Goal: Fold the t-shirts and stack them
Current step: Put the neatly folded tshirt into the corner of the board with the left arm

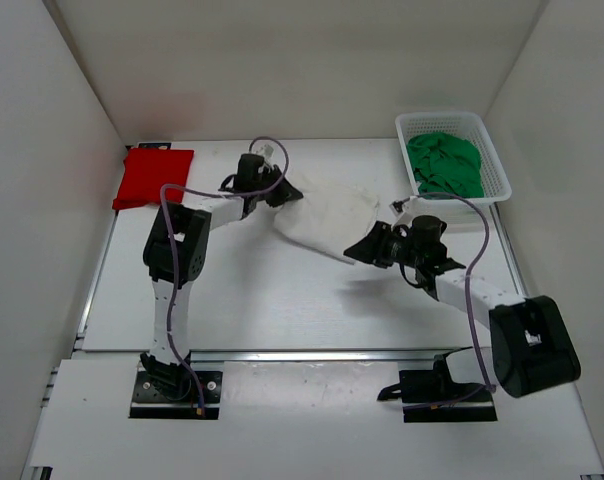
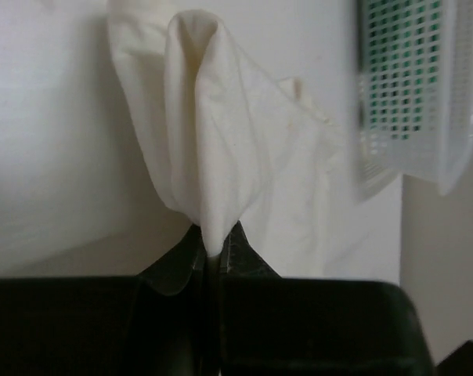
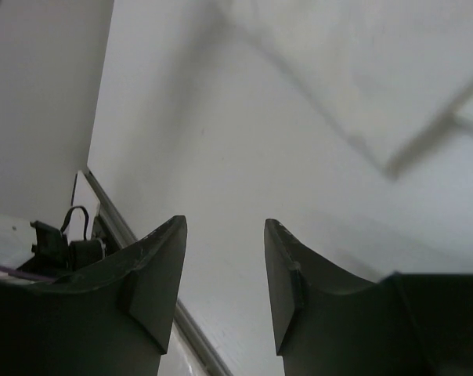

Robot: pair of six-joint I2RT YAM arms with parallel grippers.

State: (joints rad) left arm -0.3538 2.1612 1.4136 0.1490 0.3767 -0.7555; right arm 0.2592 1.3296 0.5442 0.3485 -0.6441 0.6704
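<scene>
Nearest to me, the right gripper (image 1: 354, 247) hangs low over the middle of the white tabletop (image 1: 262, 300), right of centre. Its two dark fingers (image 3: 154, 274) stand well apart with nothing between them; through the gap I see only bare table. Its tips lie just beside the near right edge of the white cloth t-shirt (image 1: 327, 220), and I cannot tell whether they touch it.

That shirt lies folded into a rough rectangle around the centre of the tabletop, one side drawn up toward the left. There the left gripper (image 1: 288, 192) has its fingers pinched shut on a fold of the white cloth, which rises from between the tips in a tall soft ridge (image 2: 209, 157).

Further back, the bright red cloth t-shirt (image 1: 152, 178) lies folded into a flat rectangle in the far left corner of the tabletop, well apart from both grippers. In the far right corner stands a white plastic mesh basket (image 1: 452, 120), and the green cloth t-shirt (image 1: 444, 165) sits bunched inside it, its colour showing through the mesh wall (image 2: 397, 70).
</scene>
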